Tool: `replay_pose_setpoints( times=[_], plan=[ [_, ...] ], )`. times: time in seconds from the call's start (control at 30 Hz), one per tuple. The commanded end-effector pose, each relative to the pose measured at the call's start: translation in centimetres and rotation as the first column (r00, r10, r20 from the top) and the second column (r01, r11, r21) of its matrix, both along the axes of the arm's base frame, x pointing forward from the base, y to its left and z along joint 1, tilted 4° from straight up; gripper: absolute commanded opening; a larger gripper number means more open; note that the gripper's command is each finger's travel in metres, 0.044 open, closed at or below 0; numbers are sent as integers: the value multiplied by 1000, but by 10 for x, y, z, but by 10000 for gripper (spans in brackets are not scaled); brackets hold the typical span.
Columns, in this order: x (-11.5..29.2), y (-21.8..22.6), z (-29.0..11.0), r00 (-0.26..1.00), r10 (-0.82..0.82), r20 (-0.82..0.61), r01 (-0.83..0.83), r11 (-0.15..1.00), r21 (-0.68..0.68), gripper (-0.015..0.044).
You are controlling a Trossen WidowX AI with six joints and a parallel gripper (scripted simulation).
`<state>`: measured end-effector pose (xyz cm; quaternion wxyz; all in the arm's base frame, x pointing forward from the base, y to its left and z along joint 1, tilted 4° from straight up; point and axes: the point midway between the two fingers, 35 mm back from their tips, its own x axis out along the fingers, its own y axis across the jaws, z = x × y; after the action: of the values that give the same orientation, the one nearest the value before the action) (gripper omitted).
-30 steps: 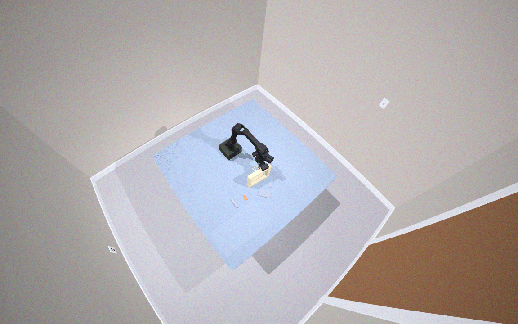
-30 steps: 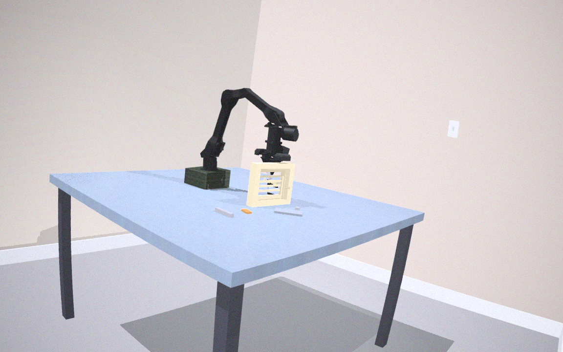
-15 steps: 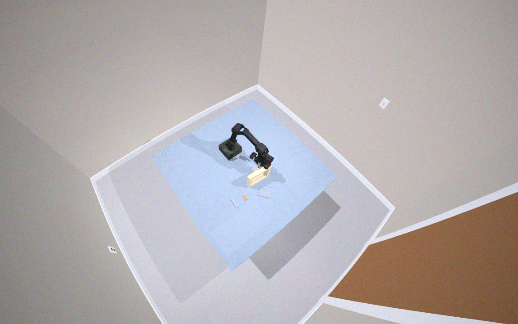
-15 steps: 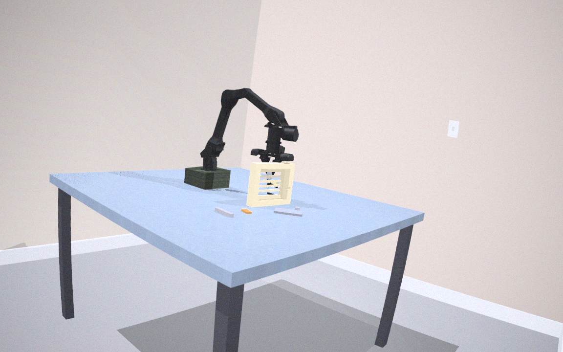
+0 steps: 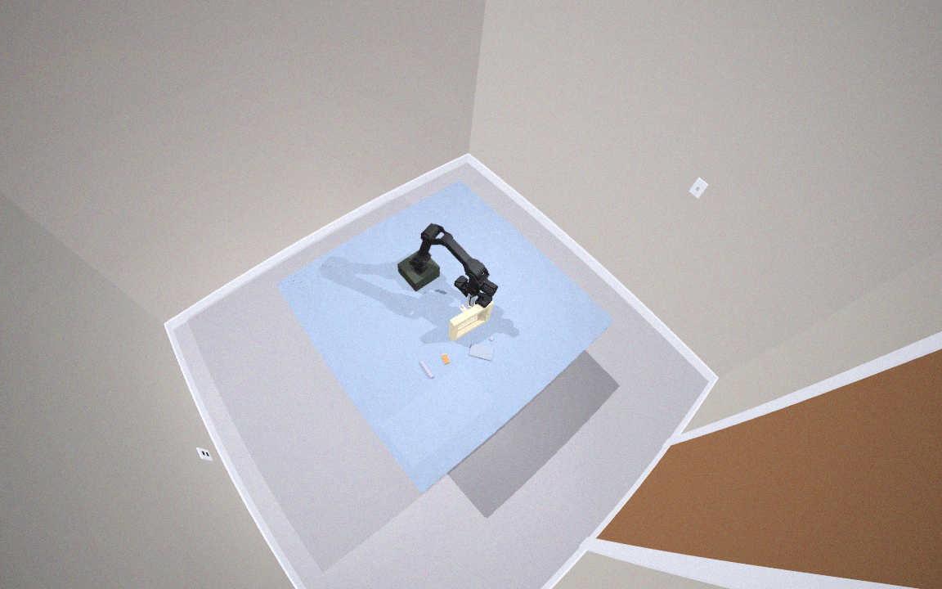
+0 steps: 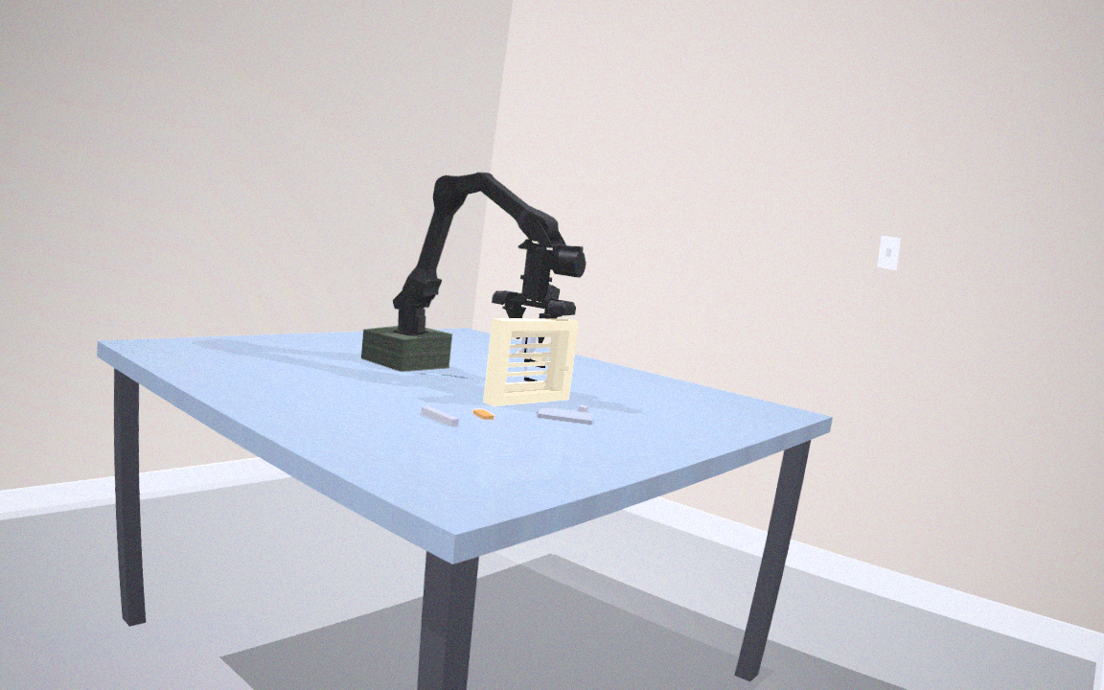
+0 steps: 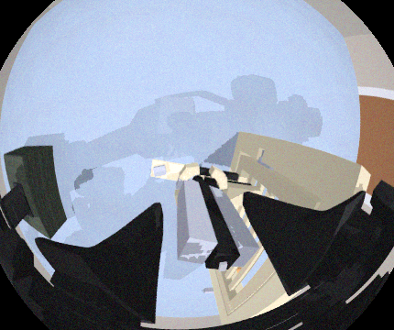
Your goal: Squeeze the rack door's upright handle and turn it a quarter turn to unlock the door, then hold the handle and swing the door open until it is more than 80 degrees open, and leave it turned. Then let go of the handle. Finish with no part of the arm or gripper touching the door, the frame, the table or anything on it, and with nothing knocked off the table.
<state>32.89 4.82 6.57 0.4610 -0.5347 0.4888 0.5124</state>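
The cream rack frame [image 5: 452, 328] [image 6: 497, 369] [image 7: 298, 165] stands upright on the table [image 5: 357, 343] [image 6: 324, 411]. The slatted door [image 6: 530, 355] shows through its opening; the door's exact angle is unclear. The upright handle [image 7: 197, 225] has grey side pieces around a black bar. They stand apart, with the handle on the arm's side of the frame. My gripper [image 7: 203, 204] is open around the handle, with one black finger on each side and a visible gap at the left finger. Contact at the right finger is unclear. The frame partly hides the fingertips in the exterior view.
The arm's dark green base [image 5: 418, 272] [image 6: 405, 349] [image 7: 37, 188] stands behind the rack. In front of the frame lie an orange block [image 5: 445, 358] [image 6: 483, 414], a pale bar [image 5: 426, 369] [image 6: 439, 416], a flat grey plate [image 5: 482, 352] [image 6: 565, 417] and a tiny pale block [image 5: 491, 338] [image 6: 583, 408].
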Motion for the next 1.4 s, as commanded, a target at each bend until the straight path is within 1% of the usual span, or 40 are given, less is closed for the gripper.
replay_pose_setpoints(
  times=[0.0, 0.17, 0.33, 0.53, 0.73, 0.9, 1.03, 1.2, 1.37],
  plan=[
    [2, -3, -1, 988, -157, 14, 157, 988, -1, 285],
    [2, -3, -1, 919, -394, 27, 394, 919, 3, 285],
    [2, -3, -1, 794, -607, 38, 607, 795, 10, 285],
    [2, -3, -1, 581, -812, 48, 813, 583, 22, 285],
    [2, -3, -1, 317, -947, 54, 947, 319, 37, 285],
    [2, -3, -1, 75, -996, 56, 996, 78, 49, 285],
    [2, -3, -1, -123, -991, 55, 991, -119, 60, 285],
    [2, -3, -1, -362, -931, 51, 931, -358, 73, 285],
    [2, -3, -1, -580, -814, 44, 814, -575, 84, 285]
  ],
)
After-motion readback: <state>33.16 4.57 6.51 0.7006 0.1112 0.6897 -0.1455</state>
